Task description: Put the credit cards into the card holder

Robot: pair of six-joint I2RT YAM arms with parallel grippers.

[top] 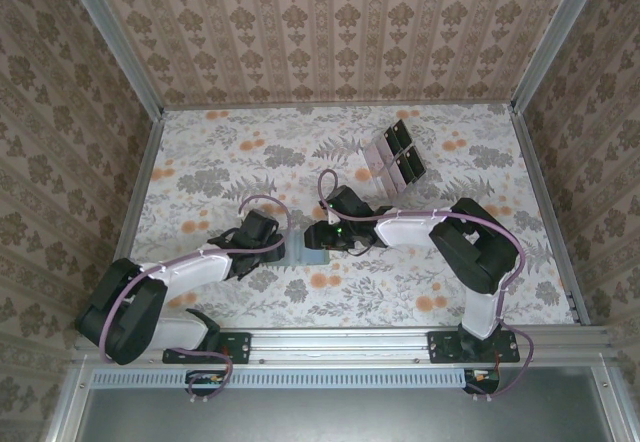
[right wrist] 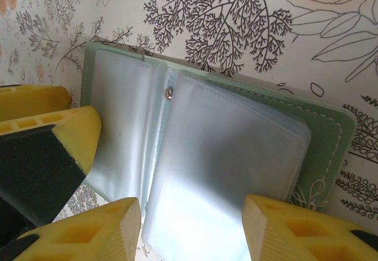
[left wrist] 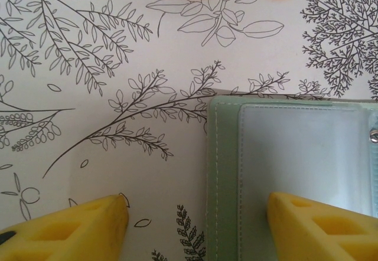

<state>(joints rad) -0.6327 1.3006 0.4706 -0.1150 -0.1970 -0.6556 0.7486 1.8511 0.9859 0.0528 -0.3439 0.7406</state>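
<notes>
Card holder (right wrist: 328, 136) lying open flat on floral tablecloth (left wrist: 88, 48) between both arms, dull-green cover with pale stitching, glossy clear sleeves (right wrist: 236, 155), small metal stud (right wrist: 169, 93), left gripper (left wrist: 198, 202) yellow wedge fingers apart astride its stitched edge, right gripper (right wrist: 190, 205) fingers apart over a sleeve

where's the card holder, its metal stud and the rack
card holder (right wrist: 230, 155): right wrist view, clear inner sleeve
metal stud (right wrist: 169, 93): right wrist view, its round head
rack (top: 407, 167): top external view, a dark panel
</notes>
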